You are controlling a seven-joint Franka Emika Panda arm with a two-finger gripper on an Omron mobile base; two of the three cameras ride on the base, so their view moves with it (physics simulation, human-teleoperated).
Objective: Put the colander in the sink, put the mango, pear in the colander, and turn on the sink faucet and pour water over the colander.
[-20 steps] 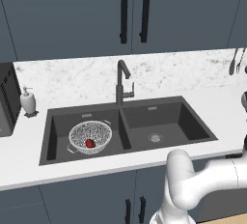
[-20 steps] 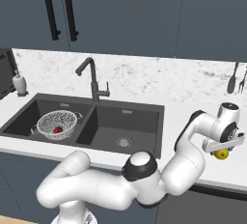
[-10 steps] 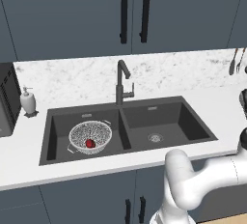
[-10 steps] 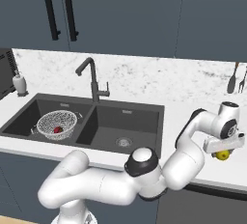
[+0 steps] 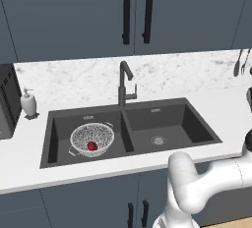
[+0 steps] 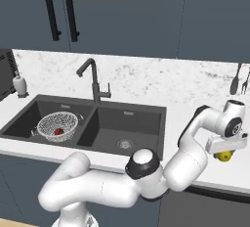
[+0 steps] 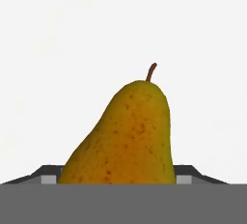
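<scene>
The yellow pear (image 6: 224,156) lies on the white counter to the right of the sink (image 6: 141,123). My gripper (image 6: 223,153) points down right over it. In the hand view the pear (image 7: 125,136) takes up the gap of my gripper (image 7: 118,177), with the fingers (image 7: 48,178) close by its two sides; the jaws are still open around it. The wire-mesh colander (image 5: 92,138) sits in the left basin of the sink (image 5: 192,124) with the red mango (image 5: 91,146) inside it. From the right base view, the colander (image 6: 57,125) and mango (image 6: 58,131) look the same. The dark faucet (image 5: 123,82) stands behind the divider.
A white soap dispenser (image 5: 28,103) and a dark appliance (image 5: 6,106) stand on the counter left of the sink. Utensils (image 6: 237,81) hang on the wall at the far right. My own arm arches over the counter's front edge beside the right basin.
The fingers have drawn in toward the pear's sides. The hand has shifted and tilted a little over the pear; the colander and the mango stay where they were.
</scene>
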